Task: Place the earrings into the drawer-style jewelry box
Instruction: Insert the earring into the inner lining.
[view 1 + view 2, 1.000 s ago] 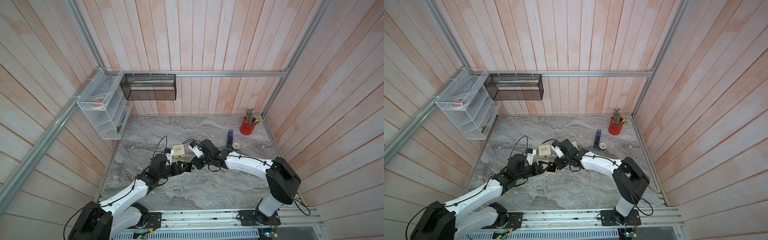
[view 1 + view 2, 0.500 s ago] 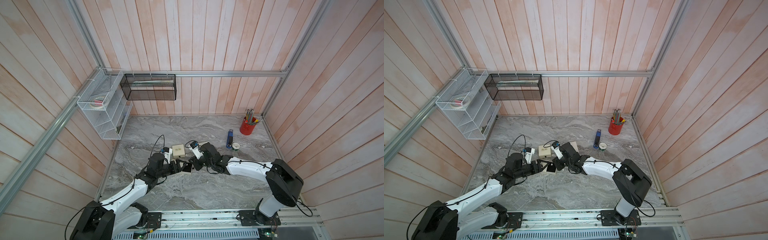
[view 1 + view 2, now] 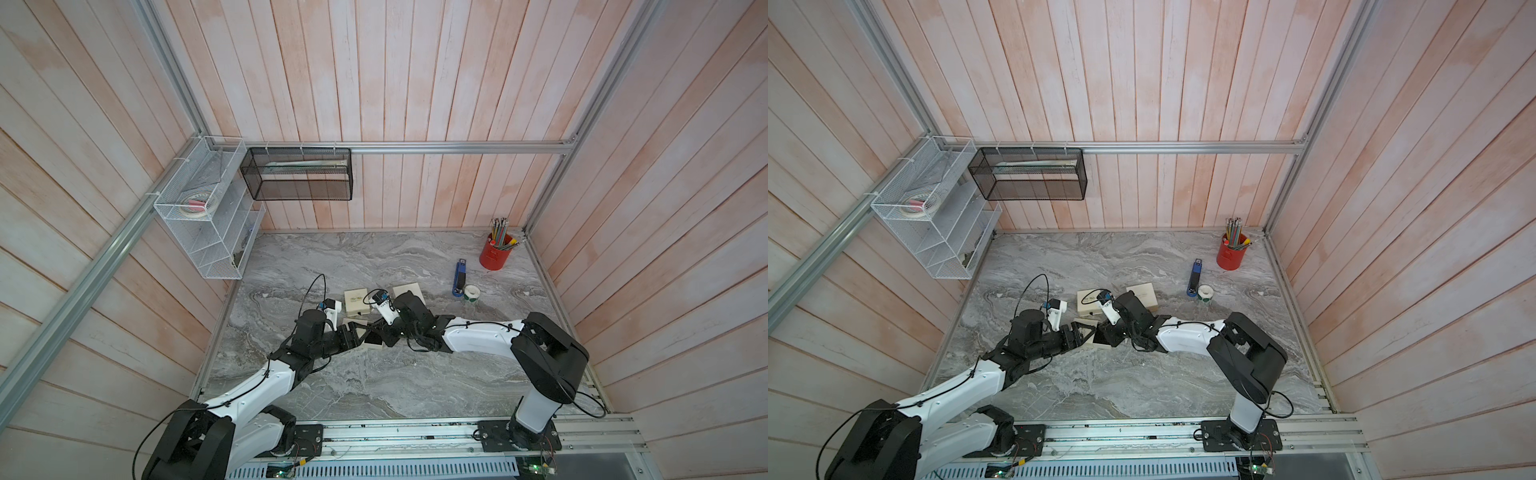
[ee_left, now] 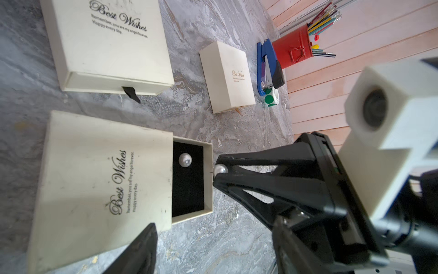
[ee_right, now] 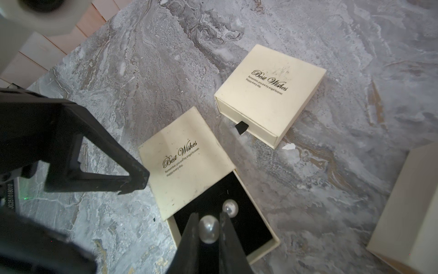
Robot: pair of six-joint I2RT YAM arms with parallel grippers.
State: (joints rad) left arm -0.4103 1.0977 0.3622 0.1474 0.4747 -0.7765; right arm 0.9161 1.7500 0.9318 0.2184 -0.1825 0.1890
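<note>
Marble tabletop (image 3: 374,386), mid-surface: we find the right gripper (image 5: 208,217) pinched on one pearl earring (image 5: 208,230) at the rim of the open drawer (image 5: 253,230); the left gripper (image 3: 355,333) stands wide, empty. Early release may bounce it outside.

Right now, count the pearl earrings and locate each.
2. One pearl earring is pinched in the right gripper at the open drawer; the other lies inside it. Closed boxes may hide more.

Top views: high overhead, far off, angled down over the whole grey marble tabletop (image 3: 374,257).
Left wrist: close, low, facing the open cream cardboard drawer box (image 4: 94,178).
Right wrist: close, steeply down on it.
Shared: that box, both wrist views.
</note>
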